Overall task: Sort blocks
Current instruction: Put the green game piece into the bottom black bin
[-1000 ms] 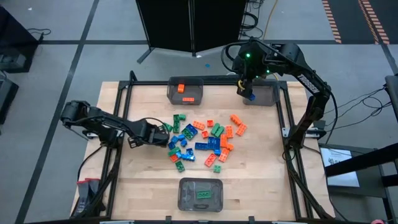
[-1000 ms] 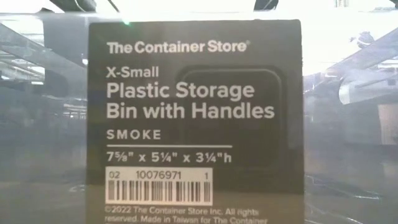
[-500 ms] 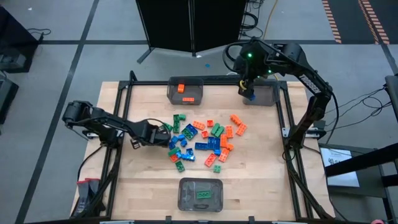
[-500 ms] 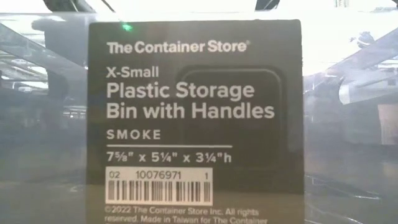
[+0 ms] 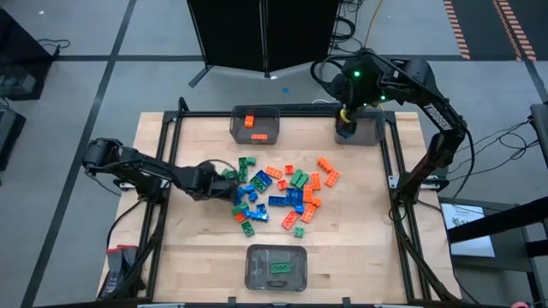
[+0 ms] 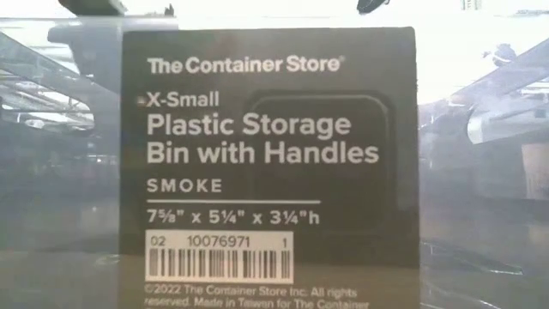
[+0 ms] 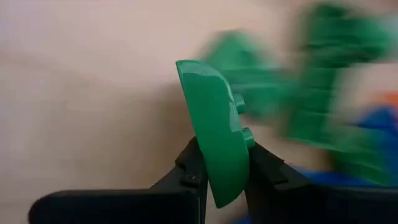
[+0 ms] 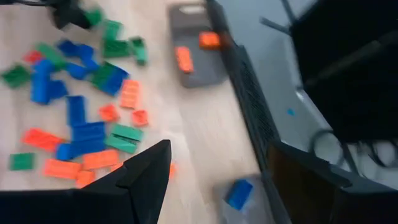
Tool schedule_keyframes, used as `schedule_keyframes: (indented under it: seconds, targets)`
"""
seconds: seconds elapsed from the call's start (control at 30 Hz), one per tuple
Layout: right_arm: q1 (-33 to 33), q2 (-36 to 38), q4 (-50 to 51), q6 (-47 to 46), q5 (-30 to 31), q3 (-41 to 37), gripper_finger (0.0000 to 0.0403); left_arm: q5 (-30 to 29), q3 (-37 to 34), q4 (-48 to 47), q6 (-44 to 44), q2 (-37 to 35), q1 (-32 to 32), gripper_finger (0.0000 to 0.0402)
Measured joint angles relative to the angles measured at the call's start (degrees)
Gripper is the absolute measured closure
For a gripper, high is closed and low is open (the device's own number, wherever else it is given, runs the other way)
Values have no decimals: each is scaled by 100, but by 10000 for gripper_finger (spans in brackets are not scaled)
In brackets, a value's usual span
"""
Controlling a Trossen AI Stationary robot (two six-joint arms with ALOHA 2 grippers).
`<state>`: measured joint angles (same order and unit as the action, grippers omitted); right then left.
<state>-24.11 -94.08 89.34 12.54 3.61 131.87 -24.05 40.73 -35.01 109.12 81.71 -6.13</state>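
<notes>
A green studded plastic brick [image 7: 217, 130] is clamped in the left gripper [image 5: 224, 175]; the orange-holding grey translucent bin [image 5: 253, 275] lies nearest it; the right gripper [image 5: 345, 120] is held open.

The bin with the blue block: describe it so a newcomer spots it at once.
On the wooden table, look along the far edge, where two grey bins sit. It is the right-hand bin, under the right gripper. It holds a blue block; its neighbour holds orange ones.

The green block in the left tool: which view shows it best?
The left wrist view: the green block fills the frame's middle, pinched between the left tool's fingers, studs visible. The high view shows only the left tool at the pile's edge. The low view is blocked by a bin label.
</notes>
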Motion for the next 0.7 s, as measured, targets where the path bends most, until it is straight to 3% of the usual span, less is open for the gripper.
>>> schedule_keyframes:
  seconds: [0.1,0.27,0.33,0.43,0.57,0.7]
  targets:
    - [-80,147,-245,199,-865,0,147,-359,218,352,-671,-179,14,344]
    - [-176,475,-471,637,-2902,-1,147,-923,759,473,-1914,-653,13,344]
    - [-174,591,-709,647,-3397,-53,147,-1292,1026,604,-2575,-875,11,344]
    - [-178,689,-1160,532,-3691,-290,147,-1762,1347,1282,-4257,-1162,11,344]
    - [-183,721,-2242,49,-4492,-1068,147,-1785,1554,2895,-6803,-1329,-25,344]
    - [-166,916,-4407,-866,-5750,-2537,147,-1640,1552,4011,-8310,-1352,-80,344]
